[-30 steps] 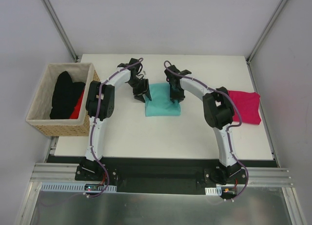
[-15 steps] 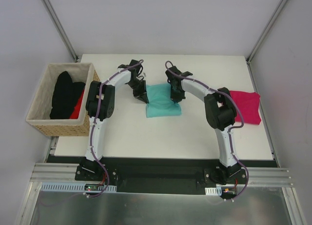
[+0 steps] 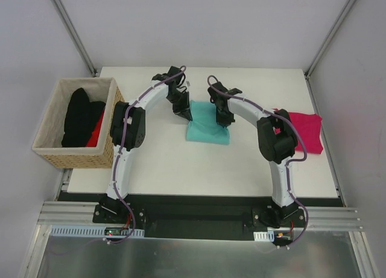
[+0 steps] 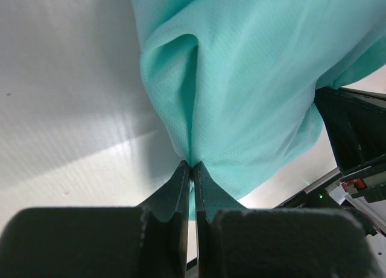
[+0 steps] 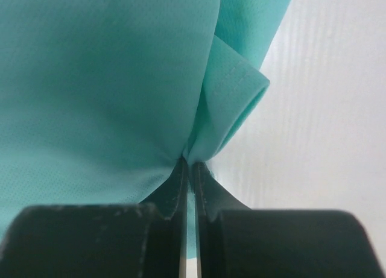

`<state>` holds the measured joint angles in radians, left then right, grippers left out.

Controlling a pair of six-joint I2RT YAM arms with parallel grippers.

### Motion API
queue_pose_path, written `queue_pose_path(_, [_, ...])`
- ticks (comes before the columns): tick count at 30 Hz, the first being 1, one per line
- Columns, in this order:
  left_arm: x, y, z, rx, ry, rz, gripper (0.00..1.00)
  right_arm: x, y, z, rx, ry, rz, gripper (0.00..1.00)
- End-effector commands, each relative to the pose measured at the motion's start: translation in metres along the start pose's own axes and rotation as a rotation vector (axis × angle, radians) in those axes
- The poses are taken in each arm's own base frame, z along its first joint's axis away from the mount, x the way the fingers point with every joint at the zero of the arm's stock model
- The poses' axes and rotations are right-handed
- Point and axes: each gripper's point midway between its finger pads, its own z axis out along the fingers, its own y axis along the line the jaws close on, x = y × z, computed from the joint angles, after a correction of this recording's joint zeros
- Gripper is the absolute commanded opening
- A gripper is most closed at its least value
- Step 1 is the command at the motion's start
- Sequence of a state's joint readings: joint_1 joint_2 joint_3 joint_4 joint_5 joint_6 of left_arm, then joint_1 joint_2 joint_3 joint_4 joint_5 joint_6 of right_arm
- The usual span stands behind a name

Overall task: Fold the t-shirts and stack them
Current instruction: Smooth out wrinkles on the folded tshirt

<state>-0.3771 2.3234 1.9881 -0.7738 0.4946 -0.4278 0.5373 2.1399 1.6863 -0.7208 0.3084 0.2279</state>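
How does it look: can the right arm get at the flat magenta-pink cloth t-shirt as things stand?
Probably not yet: the right gripper is shut on the teal-green cloth t-shirt and must release first. The magenta-pink t-shirt itself lies uncovered on the white table beside that arm.

Basket point(image 3: 78, 158) blocks left (tall walls); pink shirt point(image 3: 306, 132) lies right; near table point(image 3: 199, 169) passable.

I see my left arm point(image 3: 119, 166) and right arm point(image 3: 282, 181) as white shells with black joints, purple cables looping along them, and black fingers point(image 4: 172, 196).
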Motion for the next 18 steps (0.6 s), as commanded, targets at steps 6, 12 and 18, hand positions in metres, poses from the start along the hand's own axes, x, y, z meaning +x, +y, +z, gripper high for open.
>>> queue_pose_path(6, [0.004,-0.029,-0.007,0.019,0.006,0.037,0.0,-0.029,-0.042,-0.049,0.098,-0.13,0.004,0.01])
queue_pose_path(12, [0.008,-0.043,-0.005,0.034,0.012,0.057,0.0,-0.034,-0.056,-0.063,0.133,-0.171,0.018,0.01])
queue_pose_path(18, [0.013,-0.069,0.004,0.061,0.029,0.09,0.0,-0.036,-0.07,-0.075,0.168,-0.198,0.015,0.01])
